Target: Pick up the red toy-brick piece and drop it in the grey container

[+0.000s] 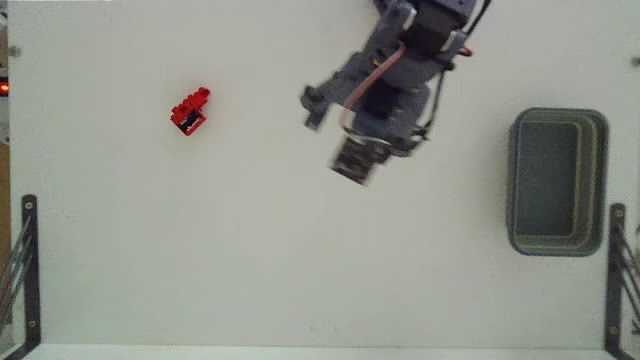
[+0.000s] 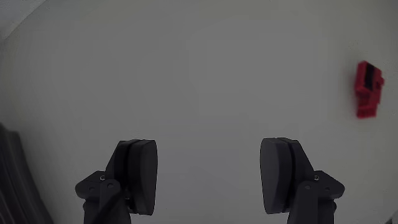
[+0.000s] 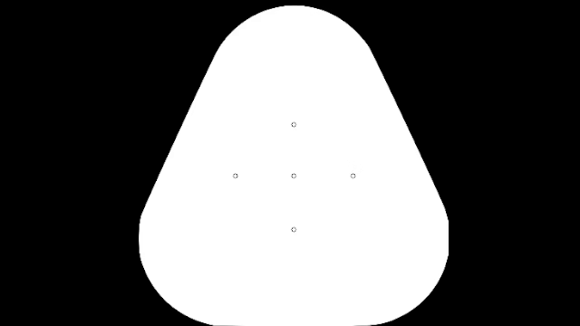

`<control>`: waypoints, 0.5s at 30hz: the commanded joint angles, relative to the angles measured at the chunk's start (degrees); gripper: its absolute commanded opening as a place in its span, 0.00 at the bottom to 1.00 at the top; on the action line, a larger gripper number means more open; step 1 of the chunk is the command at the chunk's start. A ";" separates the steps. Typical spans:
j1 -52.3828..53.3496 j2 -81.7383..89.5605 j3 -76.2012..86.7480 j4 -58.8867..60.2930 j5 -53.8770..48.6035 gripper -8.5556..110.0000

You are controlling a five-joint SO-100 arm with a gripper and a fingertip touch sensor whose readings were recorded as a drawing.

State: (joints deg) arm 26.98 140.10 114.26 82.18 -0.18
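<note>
Red toy-brick piece (image 1: 190,111): on white table (image 1: 200,260), far left in fixed view, well apart from gripper (image 2: 208,177). Gripper: spread wide, holding nothing. Grey container (image 1: 557,181): right side, upright, nothing visible inside.

The red toy-brick piece (image 1: 190,111) lies on the white table, well apart from the empty grey container (image 1: 557,181) at right.

In the fixed view the arm (image 1: 400,75) is reaching down from the top edge, and its lower end is looking blurred. In the wrist view the gripper (image 2: 211,177) is standing wide apart, holding nothing between its two dark fingers (image 2: 140,174).
</note>
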 commanded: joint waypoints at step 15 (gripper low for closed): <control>16.85 2.02 0.30 -0.22 0.18 1.00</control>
State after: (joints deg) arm 41.04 140.10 114.26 82.18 -0.26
